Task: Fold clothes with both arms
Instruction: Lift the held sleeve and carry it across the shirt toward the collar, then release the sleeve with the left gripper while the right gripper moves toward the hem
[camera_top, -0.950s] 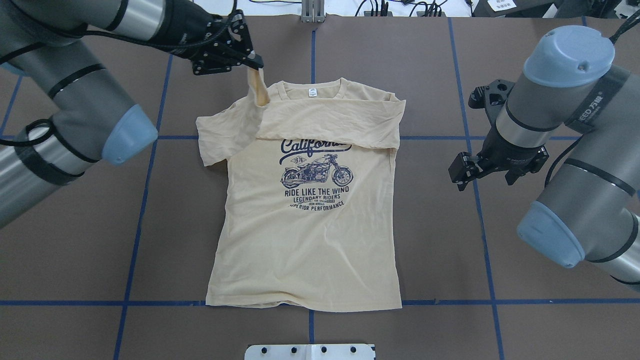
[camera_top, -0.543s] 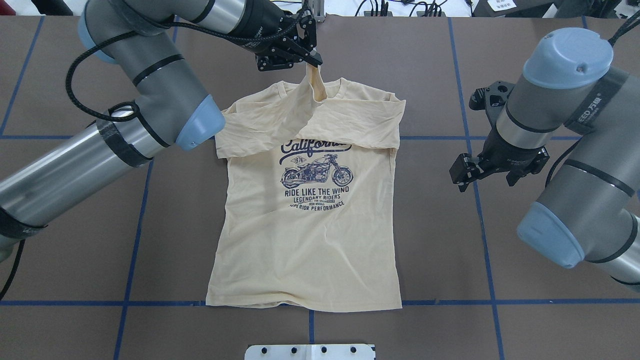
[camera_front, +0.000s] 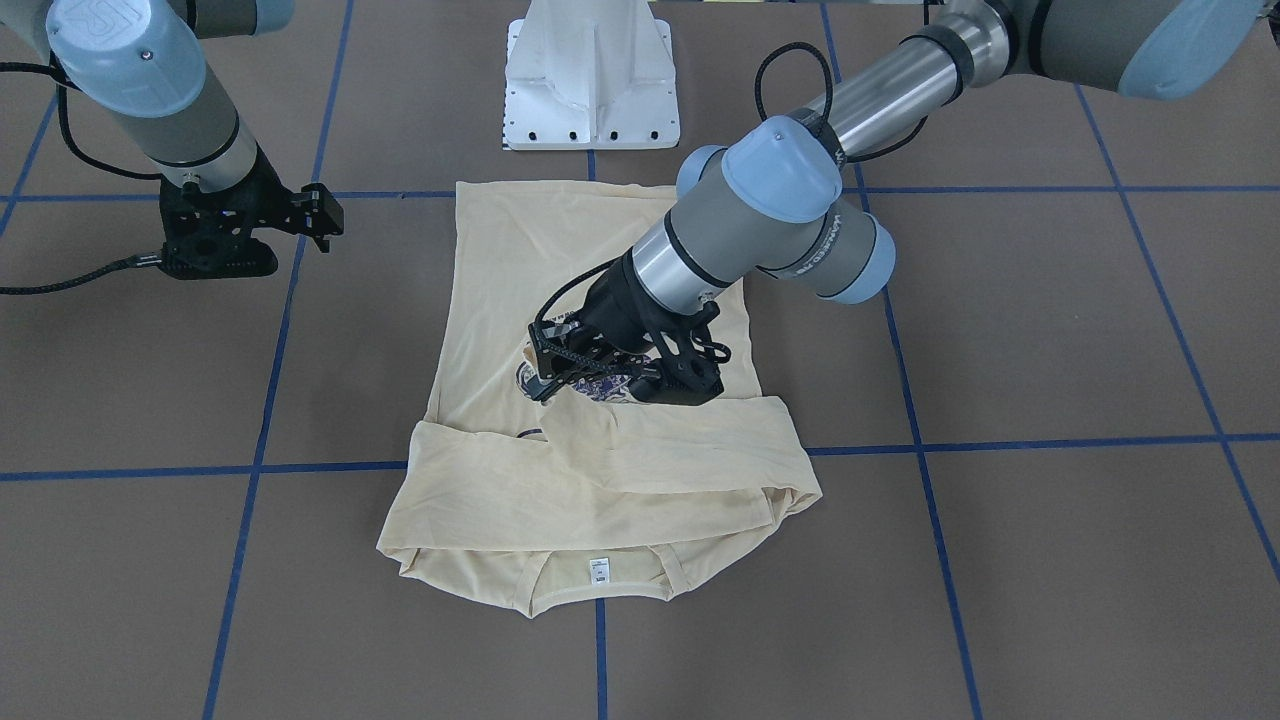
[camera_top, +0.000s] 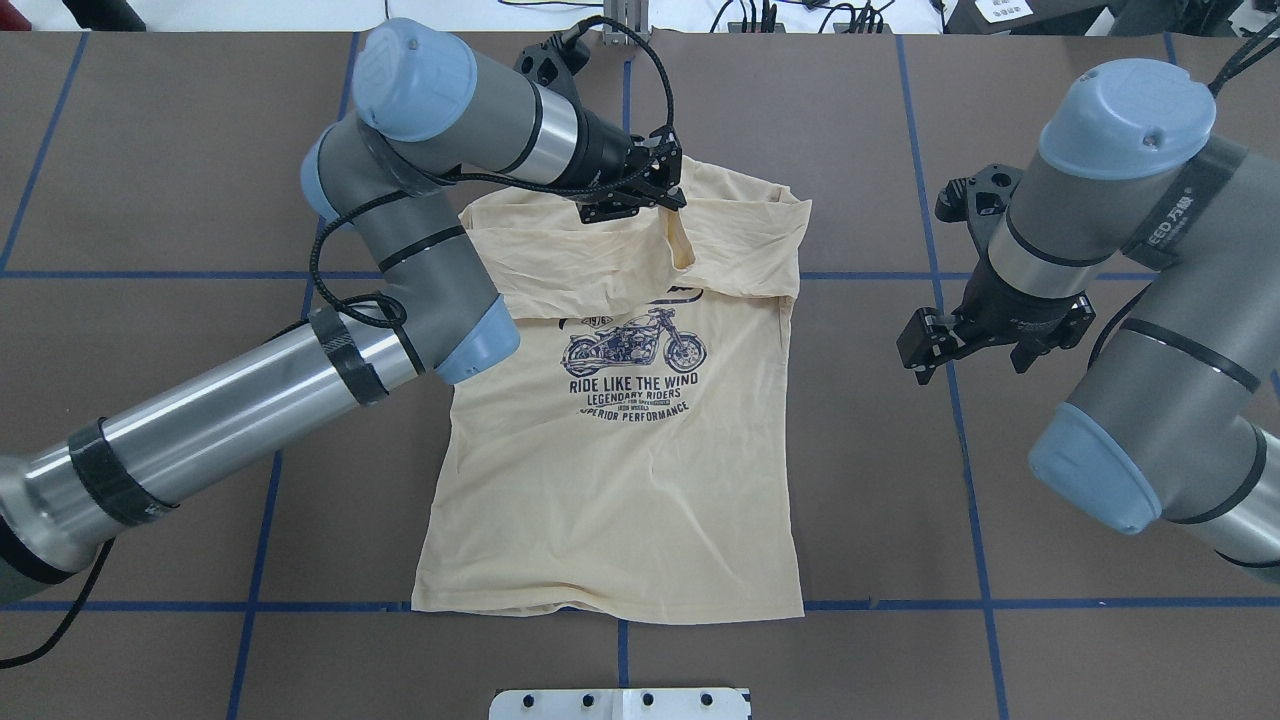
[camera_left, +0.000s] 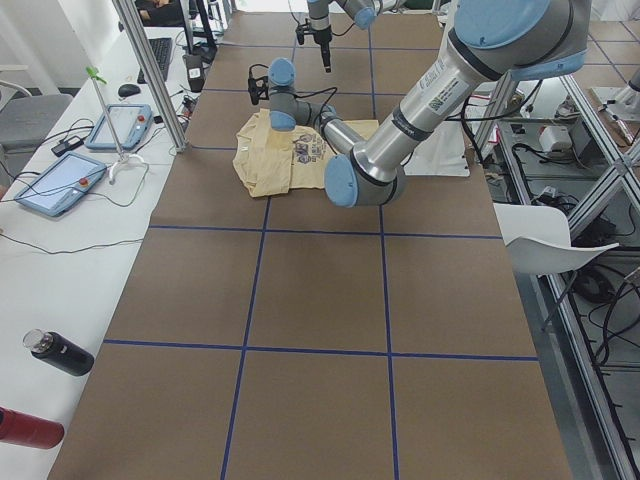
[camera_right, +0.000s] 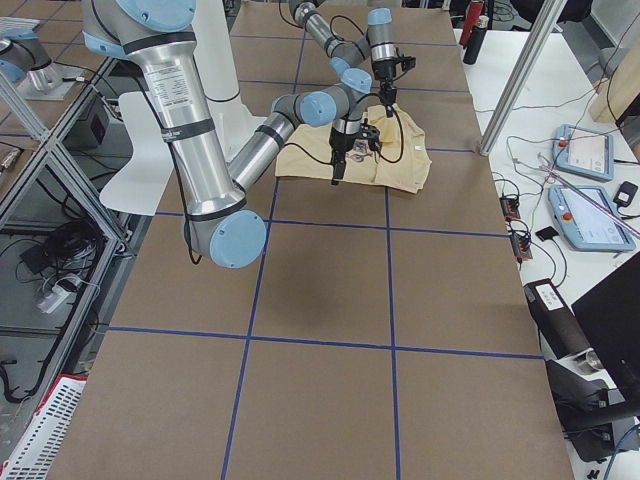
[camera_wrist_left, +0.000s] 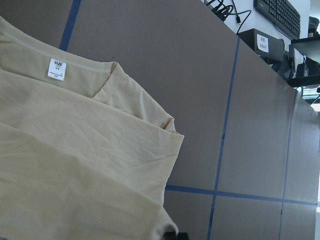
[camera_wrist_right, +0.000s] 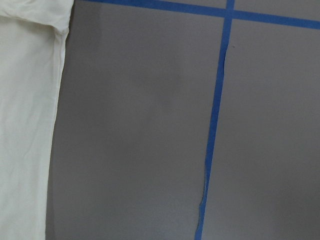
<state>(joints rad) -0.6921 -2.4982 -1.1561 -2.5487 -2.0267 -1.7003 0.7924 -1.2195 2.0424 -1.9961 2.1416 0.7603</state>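
The cream-yellow shirt (camera_top: 610, 480) lies flat, print up, collar at the far side, with its right sleeve folded across the chest. My left gripper (camera_top: 672, 205) is shut on the end of the left sleeve (camera_top: 681, 248) and holds it over the upper chest. The sleeve is drawn across the shirt. From the front the left gripper (camera_front: 548, 385) hovers well above the print. The left wrist view shows the collar and the neck label (camera_wrist_left: 57, 69). My right gripper (camera_top: 975, 348) is open and empty, above bare table right of the shirt (camera_wrist_right: 25, 100).
The white pedestal base (camera_front: 590, 80) stands at the near table edge (camera_top: 620, 703). Blue tape lines (camera_top: 960, 450) cross the brown table. Tablets (camera_left: 55, 185) and bottles (camera_left: 60, 352) lie on the white side bench beyond the far edge.
My left gripper has carried the sleeve end to the right, from beside the left shoulder across the collar to over the chest, and lower. The right arm has barely moved.
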